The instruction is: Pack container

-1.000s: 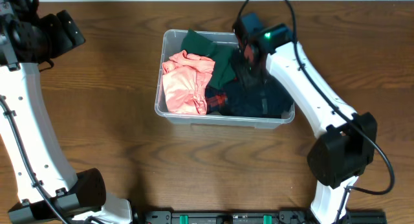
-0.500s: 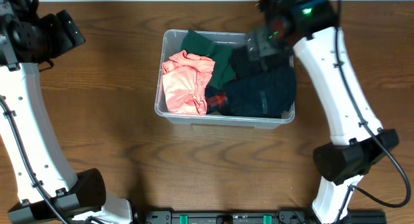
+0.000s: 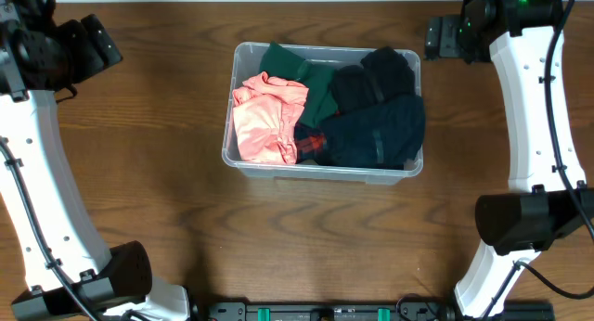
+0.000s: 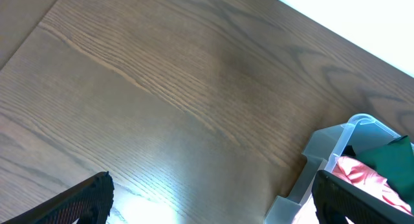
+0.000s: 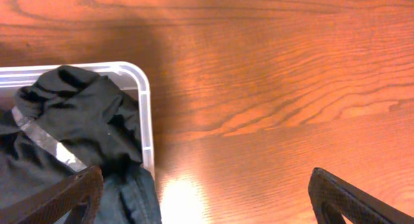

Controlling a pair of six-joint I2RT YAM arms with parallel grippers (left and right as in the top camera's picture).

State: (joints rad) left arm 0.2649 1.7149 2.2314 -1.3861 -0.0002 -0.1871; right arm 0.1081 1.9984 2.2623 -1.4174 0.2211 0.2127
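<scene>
The clear plastic container stands at the table's middle. It holds a pink garment, a green garment, a black garment and a dark navy garment. My right gripper is open and empty, just right of the container's far right corner; its wrist view shows the container's rim, the black garment and the open jaws. My left gripper is open and empty at the far left; its jaws hang over bare wood, with the container's corner to the right.
The wooden table surrounds the container. The arm bases stand at the front left and front right. A white wall edge shows at the table's back.
My right gripper has risen out of the container and moved back and right, leaving the black garment in the container's far right corner. The left arm has not moved.
</scene>
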